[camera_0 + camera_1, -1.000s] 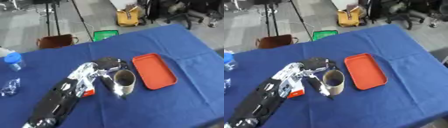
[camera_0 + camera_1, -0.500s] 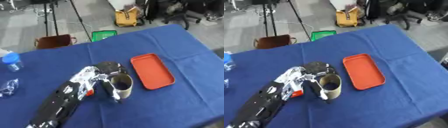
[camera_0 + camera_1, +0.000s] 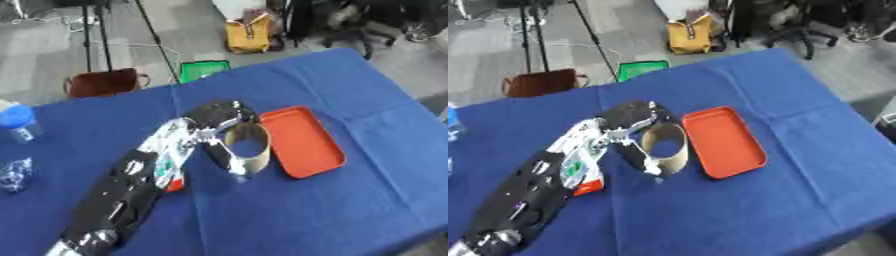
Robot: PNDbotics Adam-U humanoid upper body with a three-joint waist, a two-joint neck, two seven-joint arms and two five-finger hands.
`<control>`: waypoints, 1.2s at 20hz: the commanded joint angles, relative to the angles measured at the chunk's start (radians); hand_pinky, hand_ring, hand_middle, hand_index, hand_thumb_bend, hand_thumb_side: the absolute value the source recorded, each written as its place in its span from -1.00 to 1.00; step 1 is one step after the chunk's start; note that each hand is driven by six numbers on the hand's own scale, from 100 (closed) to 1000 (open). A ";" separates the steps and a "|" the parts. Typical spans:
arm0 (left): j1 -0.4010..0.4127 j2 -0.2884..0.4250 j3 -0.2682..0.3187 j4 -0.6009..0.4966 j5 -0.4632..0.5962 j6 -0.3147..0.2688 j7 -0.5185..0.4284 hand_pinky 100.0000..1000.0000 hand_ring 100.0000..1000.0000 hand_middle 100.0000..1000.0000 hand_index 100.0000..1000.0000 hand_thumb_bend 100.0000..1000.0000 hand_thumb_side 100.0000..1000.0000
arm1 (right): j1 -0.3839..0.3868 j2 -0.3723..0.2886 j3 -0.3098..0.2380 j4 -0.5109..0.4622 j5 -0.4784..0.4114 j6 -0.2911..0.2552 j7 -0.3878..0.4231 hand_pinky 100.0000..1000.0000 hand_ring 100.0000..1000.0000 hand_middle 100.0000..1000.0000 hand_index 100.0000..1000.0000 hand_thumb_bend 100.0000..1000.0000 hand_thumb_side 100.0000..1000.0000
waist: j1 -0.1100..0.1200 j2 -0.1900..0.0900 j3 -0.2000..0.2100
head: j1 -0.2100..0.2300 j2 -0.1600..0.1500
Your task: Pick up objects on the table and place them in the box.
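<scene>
Beside orange tray [image 3: 303,141], cardboard ring in left hand [image 3: 215,120]

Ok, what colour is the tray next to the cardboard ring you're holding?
Orange; the tray shows best in the left eye view.

Matt blue cloth table [image 3: 367,200], glossy orange plastic tray [image 3: 302,140]

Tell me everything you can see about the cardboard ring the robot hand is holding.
The ring is a tan, open-ended cylinder, looking like paper or card, and the blue cloth shows through its inside. It is tilted, mouth towards the camera, just left of the orange tray over the blue table. The left robot hand curls around it, fingers down its left side. Whether its base touches the cloth is unclear.
</scene>
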 commanded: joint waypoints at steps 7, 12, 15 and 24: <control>-0.097 -0.044 0.038 0.098 -0.024 0.008 0.026 -0.62 -0.23 -0.05 0.58 0.12 -0.39 | -0.060 0.020 0.025 -0.016 -0.041 -0.010 0.035 0.13 0.38 0.42 0.64 -0.12 -0.09 | -0.019 -0.013 -0.095 | 0.062 0.010; -0.105 -0.073 0.063 0.168 -0.121 0.008 0.086 -0.51 -0.16 0.01 0.60 0.24 -0.33 | -0.083 0.043 0.035 -0.016 -0.059 -0.011 0.050 0.13 0.39 0.42 0.65 -0.12 -0.09 | -0.016 0.000 -0.150 | 0.108 -0.005; -0.100 -0.091 0.078 0.205 -0.185 0.010 0.145 -0.42 -0.09 0.08 0.62 0.19 -0.12 | -0.087 0.049 0.038 -0.016 -0.064 -0.012 0.058 0.13 0.39 0.42 0.65 -0.11 -0.09 | -0.011 0.005 -0.163 | 0.120 -0.012; -0.103 -0.098 0.094 0.227 -0.582 0.058 0.402 1.00 0.96 0.95 0.89 1.00 0.37 | -0.081 0.051 0.041 -0.016 -0.068 -0.009 0.068 0.13 0.39 0.42 0.65 -0.14 -0.06 | -0.005 0.005 -0.171 | 0.129 -0.018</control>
